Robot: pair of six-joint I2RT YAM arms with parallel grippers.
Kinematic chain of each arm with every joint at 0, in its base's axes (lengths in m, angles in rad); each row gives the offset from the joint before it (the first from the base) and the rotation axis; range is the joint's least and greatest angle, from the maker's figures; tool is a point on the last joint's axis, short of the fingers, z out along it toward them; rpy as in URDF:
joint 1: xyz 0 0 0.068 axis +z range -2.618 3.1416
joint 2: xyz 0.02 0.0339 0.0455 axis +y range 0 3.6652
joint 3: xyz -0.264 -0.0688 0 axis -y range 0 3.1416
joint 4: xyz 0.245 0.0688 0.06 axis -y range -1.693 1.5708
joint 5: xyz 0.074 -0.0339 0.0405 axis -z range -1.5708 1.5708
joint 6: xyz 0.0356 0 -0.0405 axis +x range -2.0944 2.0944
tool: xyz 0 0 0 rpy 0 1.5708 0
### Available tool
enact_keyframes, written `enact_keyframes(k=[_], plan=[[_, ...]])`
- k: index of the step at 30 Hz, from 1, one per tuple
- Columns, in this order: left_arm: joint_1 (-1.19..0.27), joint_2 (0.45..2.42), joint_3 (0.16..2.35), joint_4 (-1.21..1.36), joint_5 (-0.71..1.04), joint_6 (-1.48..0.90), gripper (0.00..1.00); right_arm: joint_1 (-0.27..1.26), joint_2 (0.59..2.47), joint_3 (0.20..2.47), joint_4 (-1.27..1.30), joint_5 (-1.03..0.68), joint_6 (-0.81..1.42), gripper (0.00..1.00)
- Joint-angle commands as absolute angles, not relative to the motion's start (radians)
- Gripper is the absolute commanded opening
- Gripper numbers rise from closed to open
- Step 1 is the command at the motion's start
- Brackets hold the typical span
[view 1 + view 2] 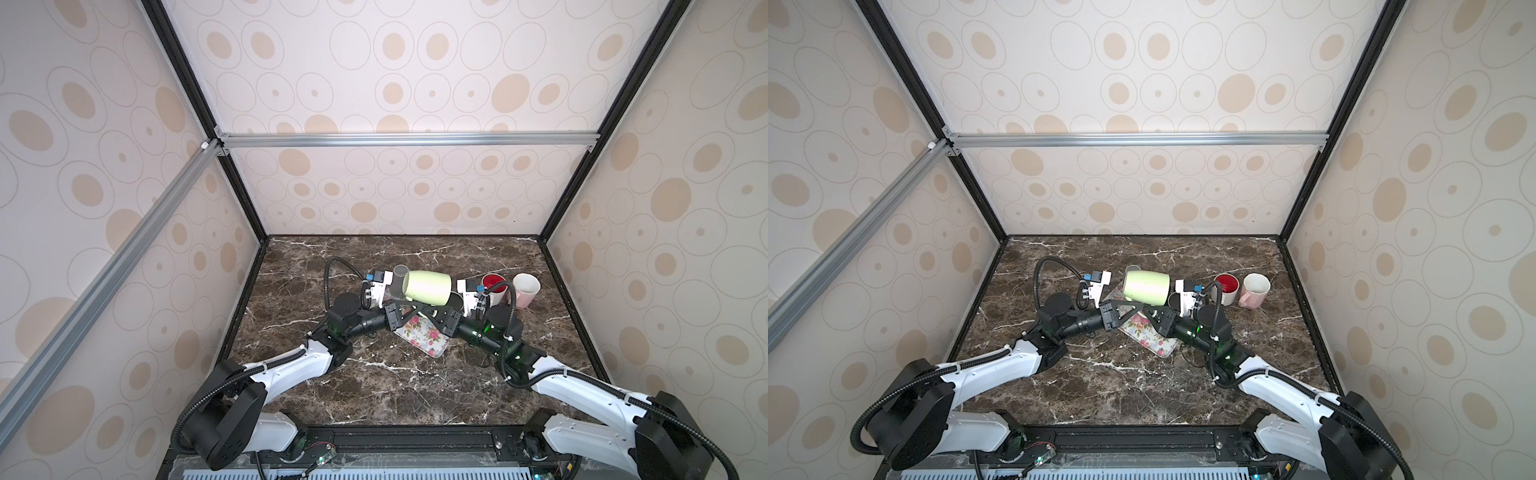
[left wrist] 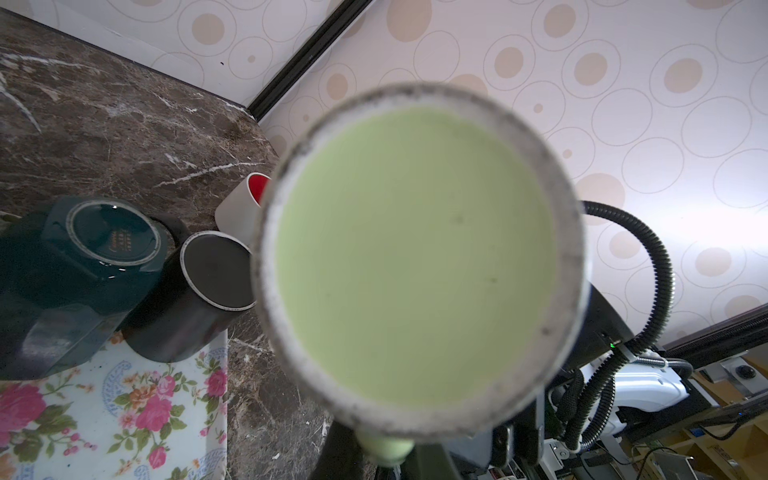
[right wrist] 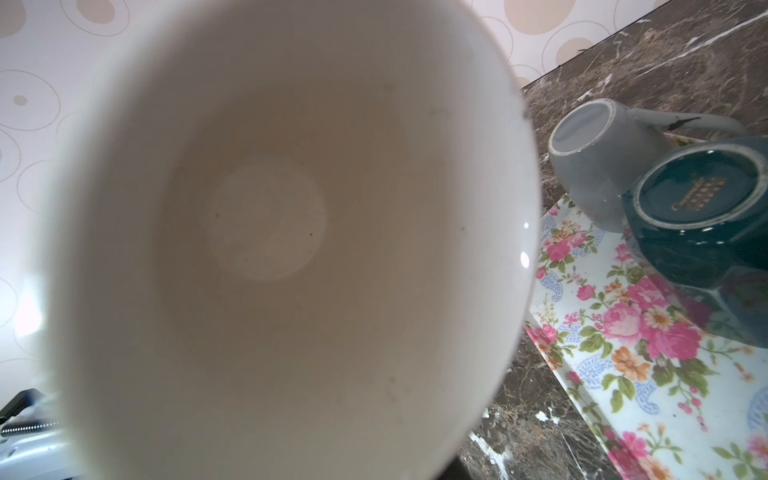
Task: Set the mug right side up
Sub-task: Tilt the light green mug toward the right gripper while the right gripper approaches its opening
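Observation:
A light green mug (image 1: 428, 286) (image 1: 1147, 286) hangs on its side above the tray, lifted between both arms. The left wrist view faces its green base (image 2: 415, 257). Its handle (image 2: 386, 446) points toward my left gripper (image 1: 411, 308) (image 1: 1136, 307), which is shut on it. The right wrist view is filled by the mug's white inside (image 3: 266, 232). My right gripper (image 1: 430, 311) (image 1: 1152, 313) reaches under the rim at the mouth end. Its jaws are hidden behind the mug, but they are partly open.
On or beside the floral tray (image 1: 424, 336) (image 3: 623, 374) stand upside-down mugs: dark teal (image 2: 95, 257) (image 3: 702, 220), black (image 2: 195, 299) and grey (image 3: 598, 166). A red-lined white mug (image 1: 494, 286) and a pink mug (image 1: 525, 291) stand upright to the right.

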State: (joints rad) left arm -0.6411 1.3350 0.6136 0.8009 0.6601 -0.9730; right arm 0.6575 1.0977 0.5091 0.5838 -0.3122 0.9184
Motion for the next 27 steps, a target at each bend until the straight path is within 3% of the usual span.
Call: enact_keyframes(k=[1,13,18,26,27], plan=[[-0.644,1.326,0.619,0.910,0.703,-0.971,0.00,0.663,1.105,0.526,0.693,-0.314,0.932,0.22],[-0.643,1.390,0.617,0.944,0.708,-0.981,0.00,0.663,1.084,0.509,0.788,-0.345,0.902,0.21],[-0.643,1.404,0.620,0.943,0.707,-0.981,0.00,0.663,1.090,0.509,0.799,-0.352,0.902,0.00],[-0.642,1.397,0.629,0.879,0.684,-0.939,0.00,0.665,1.099,0.511,0.770,-0.337,0.908,0.00],[-0.643,1.399,0.631,0.875,0.682,-0.937,0.07,0.667,1.098,0.511,0.761,-0.328,0.908,0.00]])
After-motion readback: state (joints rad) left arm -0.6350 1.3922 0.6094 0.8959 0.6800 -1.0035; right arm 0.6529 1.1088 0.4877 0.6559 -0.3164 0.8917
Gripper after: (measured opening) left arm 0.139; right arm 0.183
